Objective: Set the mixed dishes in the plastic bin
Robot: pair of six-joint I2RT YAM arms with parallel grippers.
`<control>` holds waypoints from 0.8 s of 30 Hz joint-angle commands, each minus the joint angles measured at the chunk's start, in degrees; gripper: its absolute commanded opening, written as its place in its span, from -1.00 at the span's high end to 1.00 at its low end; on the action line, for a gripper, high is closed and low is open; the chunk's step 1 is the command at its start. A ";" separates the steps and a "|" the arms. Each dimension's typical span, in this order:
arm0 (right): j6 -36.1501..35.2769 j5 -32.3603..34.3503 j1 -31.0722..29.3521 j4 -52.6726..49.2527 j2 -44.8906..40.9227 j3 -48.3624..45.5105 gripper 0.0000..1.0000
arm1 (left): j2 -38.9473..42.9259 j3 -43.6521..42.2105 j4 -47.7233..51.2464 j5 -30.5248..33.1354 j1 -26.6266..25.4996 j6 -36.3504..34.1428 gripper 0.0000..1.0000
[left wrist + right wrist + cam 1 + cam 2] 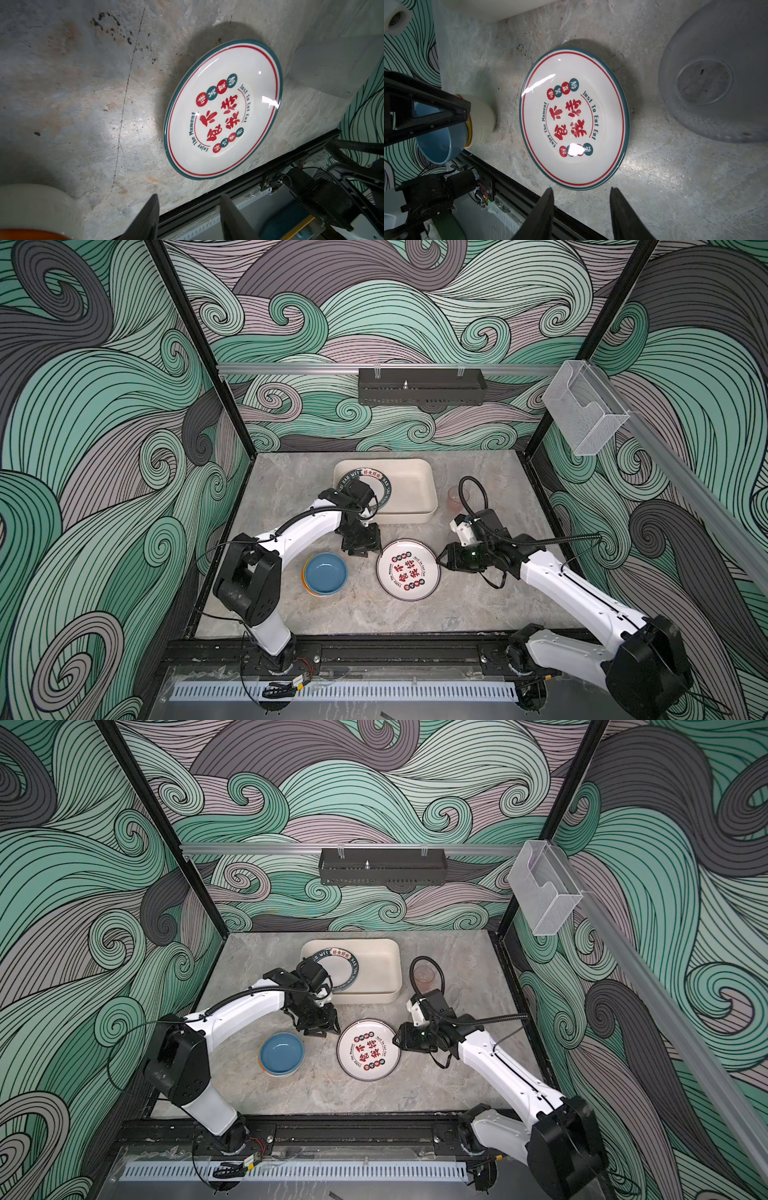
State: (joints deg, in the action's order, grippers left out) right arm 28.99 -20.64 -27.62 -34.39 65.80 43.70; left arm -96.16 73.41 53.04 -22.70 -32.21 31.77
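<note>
A white plate with red characters [408, 569] [368, 1049] lies flat on the table, also seen in the wrist views [223, 110] [574, 118]. My right gripper [441, 560] [581, 189] stands open just off its right rim, nothing between the fingers. My left gripper [361, 549] [189, 196] hangs open beside its far-left rim, empty. The cream plastic bin [411, 489] [380, 969] holds a plate with a lettered rim [376, 485], partly hidden by my left wrist. Stacked bowls, blue on top [325, 573] [442, 141], sit left of the plate. A translucent cup [457, 497] [716, 83] stands right of the bin.
A black perforated tray [422, 386] hangs on the back rail and a silver mesh box [584, 412] on the right rail. A black frame rail [374, 649] runs along the table's front edge. Patterned walls close in the sides.
</note>
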 commanded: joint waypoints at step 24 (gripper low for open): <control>4.67 1.65 0.30 10.80 2.30 -11.26 0.04 | -13.65 2.54 -3.15 1.19 -2.86 1.28 0.20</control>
State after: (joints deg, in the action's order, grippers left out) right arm 32.58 -19.66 -27.62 -25.91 67.48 33.10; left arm -108.73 74.98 50.26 -21.45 -34.61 32.62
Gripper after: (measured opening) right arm 0.479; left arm 0.406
